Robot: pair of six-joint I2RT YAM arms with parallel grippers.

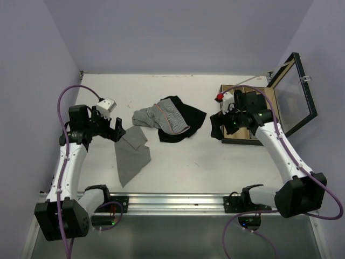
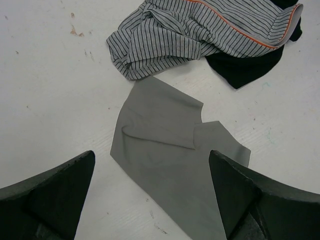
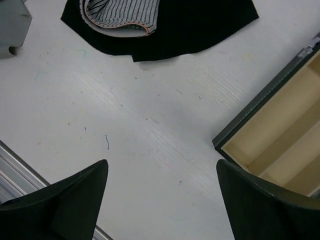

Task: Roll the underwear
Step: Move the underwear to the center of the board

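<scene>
Nothing is gripped yet, so I read this as the approach that opens the task. The underwear (image 1: 132, 154) lies on the white worktop (image 1: 215, 162), left of centre. It is mostly flat, though the left wrist view shows one flap doubled over on top of it (image 2: 165, 145). Its far corner comes right up to the pinstriped garment (image 1: 161, 116), which lies bunched over a black garment (image 1: 188, 118) mid-worktop.

The left tool (image 1: 116, 129) hangs at the grey cloth's far-left edge with its jaws spread wide and holding nothing. From its own camera, the fabric sits between and beyond the two fingers (image 2: 50, 195).

The right tool (image 1: 218, 127) is just as wide apart and just as empty. It is well off to the right beside the open wooden box (image 1: 253, 116), looking down at bare worktop, and only a corner of the grey cloth (image 3: 12, 25) shows at the far edge of its view.

As I judge it, the next move calls for the left tool to drop onto an edge of the grey cloth without catching the stripes. The right tool should come across to help, and that doubled flap may want smoothing before the rolling starts.
</scene>
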